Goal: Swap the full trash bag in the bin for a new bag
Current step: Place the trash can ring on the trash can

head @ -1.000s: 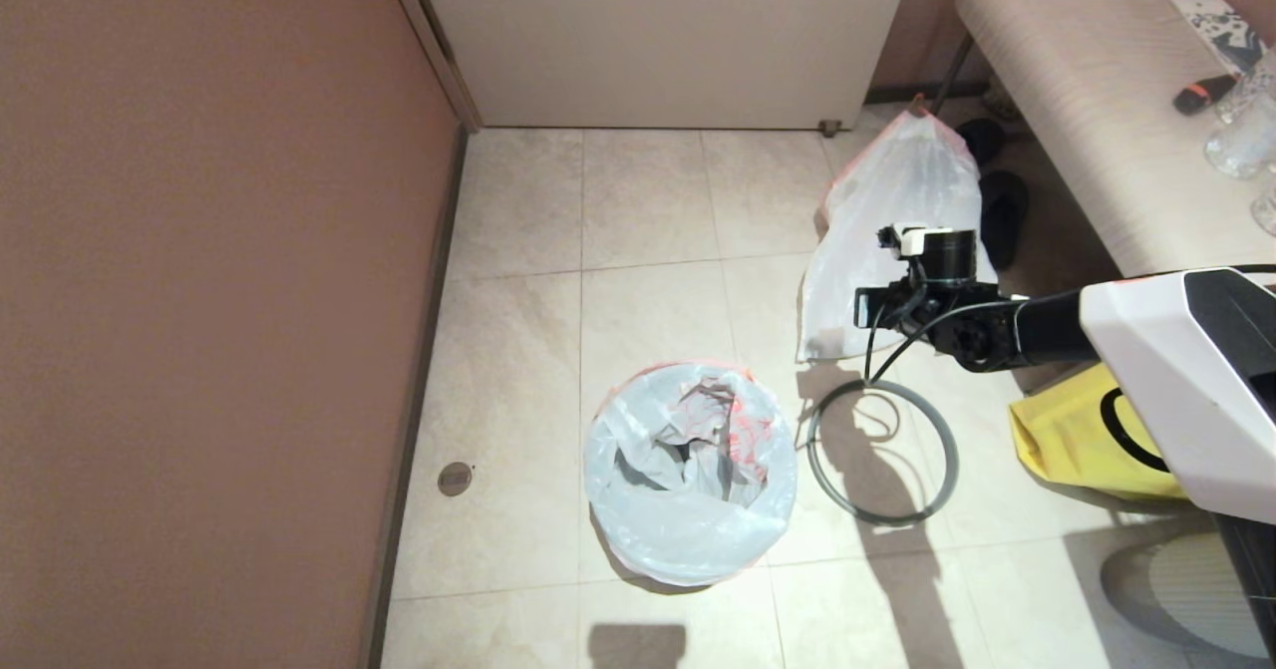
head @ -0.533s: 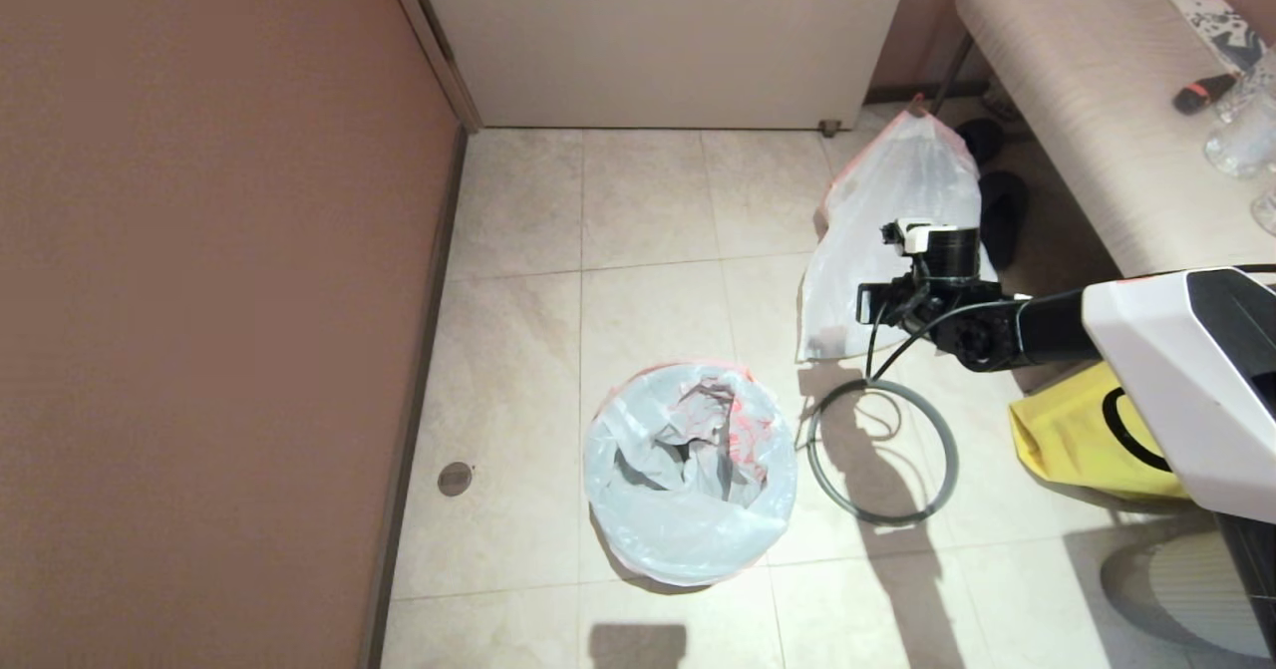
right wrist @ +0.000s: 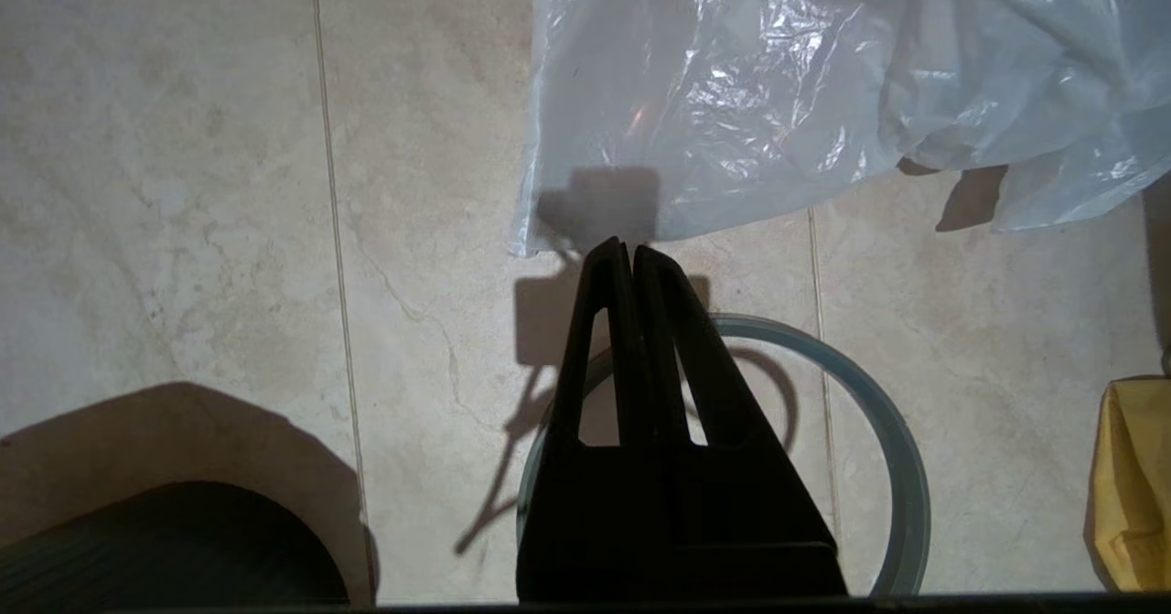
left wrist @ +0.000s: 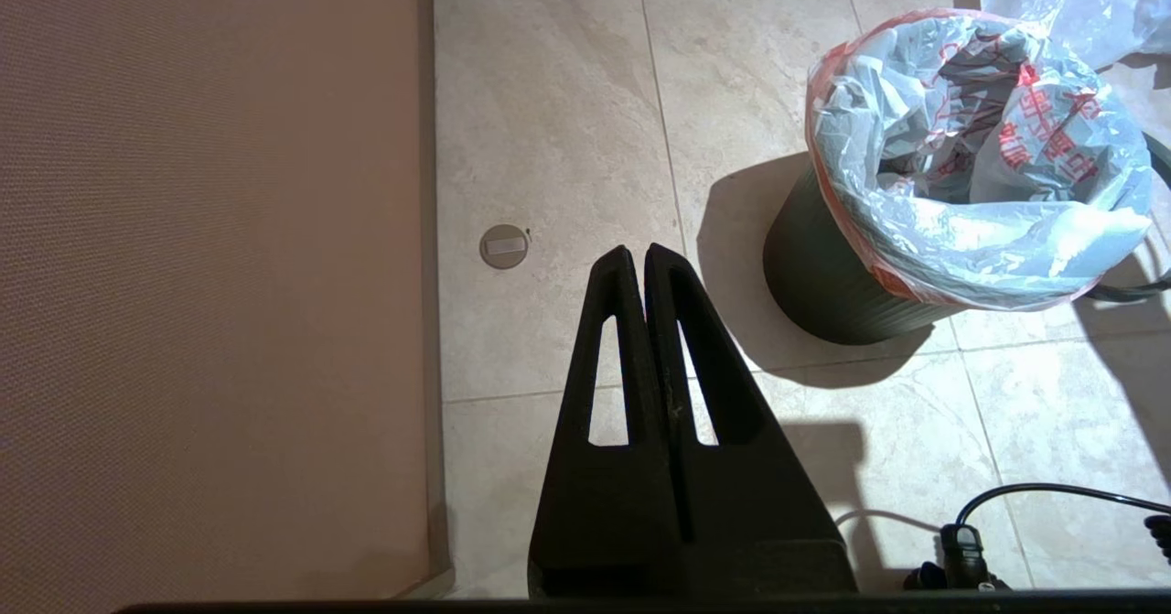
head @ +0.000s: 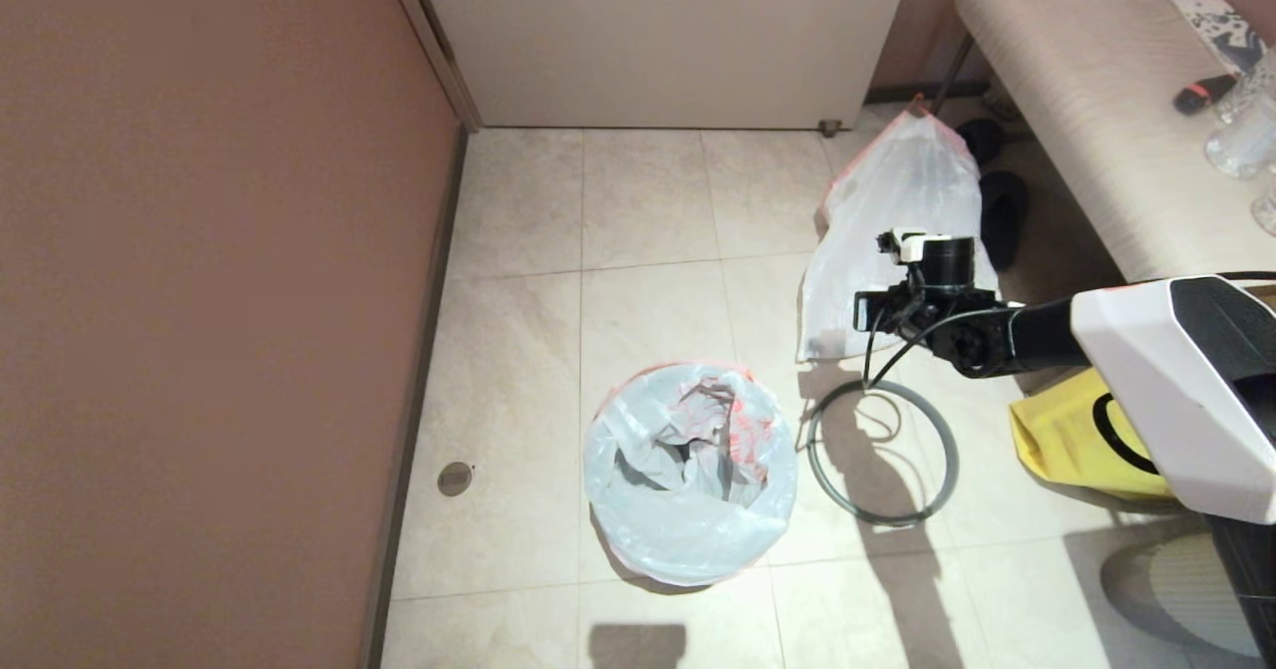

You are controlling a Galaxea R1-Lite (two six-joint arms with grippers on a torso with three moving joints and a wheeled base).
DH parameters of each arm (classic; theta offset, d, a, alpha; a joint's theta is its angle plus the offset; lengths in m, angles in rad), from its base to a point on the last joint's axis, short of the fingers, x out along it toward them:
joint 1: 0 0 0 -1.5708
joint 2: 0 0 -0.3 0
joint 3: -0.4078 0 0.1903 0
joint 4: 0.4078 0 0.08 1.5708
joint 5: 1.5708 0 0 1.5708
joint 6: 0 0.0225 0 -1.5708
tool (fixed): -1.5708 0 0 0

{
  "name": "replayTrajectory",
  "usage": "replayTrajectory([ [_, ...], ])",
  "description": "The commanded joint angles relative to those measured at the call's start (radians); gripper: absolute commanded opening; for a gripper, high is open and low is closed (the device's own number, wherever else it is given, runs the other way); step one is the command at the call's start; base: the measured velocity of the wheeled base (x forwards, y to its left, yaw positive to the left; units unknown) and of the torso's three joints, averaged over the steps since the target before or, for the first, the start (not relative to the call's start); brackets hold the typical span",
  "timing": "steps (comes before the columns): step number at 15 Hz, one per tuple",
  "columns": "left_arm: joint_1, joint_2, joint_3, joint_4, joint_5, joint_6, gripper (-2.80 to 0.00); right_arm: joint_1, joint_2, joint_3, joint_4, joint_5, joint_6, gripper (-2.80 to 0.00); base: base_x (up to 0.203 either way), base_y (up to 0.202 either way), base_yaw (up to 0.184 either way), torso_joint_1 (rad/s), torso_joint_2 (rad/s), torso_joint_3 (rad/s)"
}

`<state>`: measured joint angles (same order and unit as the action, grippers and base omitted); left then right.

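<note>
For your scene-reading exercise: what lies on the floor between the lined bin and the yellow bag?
The grey ring, flat on the tiles, shown in the head view.

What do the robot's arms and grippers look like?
Each gripper, left gripper and right gripper, is two flat black pointed fingers with long slots cut through. The right arm has a white-and-black shell, a black wrist, a small white-topped camera and looping black cables.

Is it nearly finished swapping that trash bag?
Mostly. The full trash bag is out on the floor, and the new bag lines the bin. The right tool, shut and empty, hangs above the grey ring, which isn't yet on the bin's rim.
</note>
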<state>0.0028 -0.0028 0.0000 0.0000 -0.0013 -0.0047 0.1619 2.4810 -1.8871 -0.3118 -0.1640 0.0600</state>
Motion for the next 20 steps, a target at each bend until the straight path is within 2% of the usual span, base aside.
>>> replayTrajectory([
  [1, 0.000, 0.003, 0.000, 0.002, 0.000, -0.001, -2.80, 0.011, 0.069, -0.021, -0.003, -0.003, -0.012, -2.80, 0.000, 0.000, 0.000, 0.000, 0.00, 0.000],
  [3, 0.000, 0.003, 0.000, 0.000, 0.000, -0.001, -2.80, 0.011, 0.104, -0.032, -0.006, -0.003, -0.090, -2.80, 0.000, 0.000, 0.000, 0.000, 0.00, 0.000],
  [6, 0.000, 0.003, 0.000, 0.000, 0.000, -0.001, -2.80, 0.001, 0.171, -0.064, 0.018, -0.005, -0.146, -2.80, 0.000, 0.000, 0.000, 0.000, 0.00, 0.000],
  [7, 0.000, 0.003, 0.000, 0.000, 0.000, -0.001, -2.80, -0.006, 0.196, -0.082, 0.069, 0.001, -0.165, -2.80, 0.000, 0.000, 0.000, 0.000, 0.00, 0.000],
  [9, 0.000, 0.003, 0.000, 0.001, 0.000, 0.000, -2.80, -0.033, 0.208, -0.090, 0.136, 0.067, -0.194, -2.80, 0.000, 0.000, 0.000, 0.000, 0.00, 0.000],
  [10, 0.000, 0.003, 0.000, 0.000, 0.000, -0.001, -2.80, -0.039, 0.208, -0.085, 0.145, 0.071, -0.192, -2.80, 0.000, 0.000, 0.000, 0.000, 0.00, 0.000],
  [12, 0.000, 0.003, 0.000, 0.000, 0.000, -0.001, -2.80, -0.066, 0.198, -0.060, 0.142, 0.068, -0.205, -2.80, 0.000, 0.000, 0.000, 0.000, 0.00, 0.000],
  [14, 0.000, 0.003, 0.000, 0.000, 0.000, 0.000, -2.80, -0.107, 0.208, -0.053, 0.141, 0.060, -0.275, -2.80, 0.000, 0.000, 0.000, 0.000, 0.00, 0.000],
  [16, 0.000, 0.003, 0.000, 0.000, 0.000, 0.000, -2.80, -0.146, 0.278, -0.085, 0.122, 0.016, -0.317, -2.80, 0.000, 0.000, 0.000, 0.000, 0.00, 0.000],
  [20, 0.000, 0.003, 0.000, 0.001, 0.000, -0.001, -2.80, -0.193, 0.339, -0.107, 0.085, 0.009, -0.356, -2.80, 0.000, 0.000, 0.000, 0.000, 0.00, 0.000],
])
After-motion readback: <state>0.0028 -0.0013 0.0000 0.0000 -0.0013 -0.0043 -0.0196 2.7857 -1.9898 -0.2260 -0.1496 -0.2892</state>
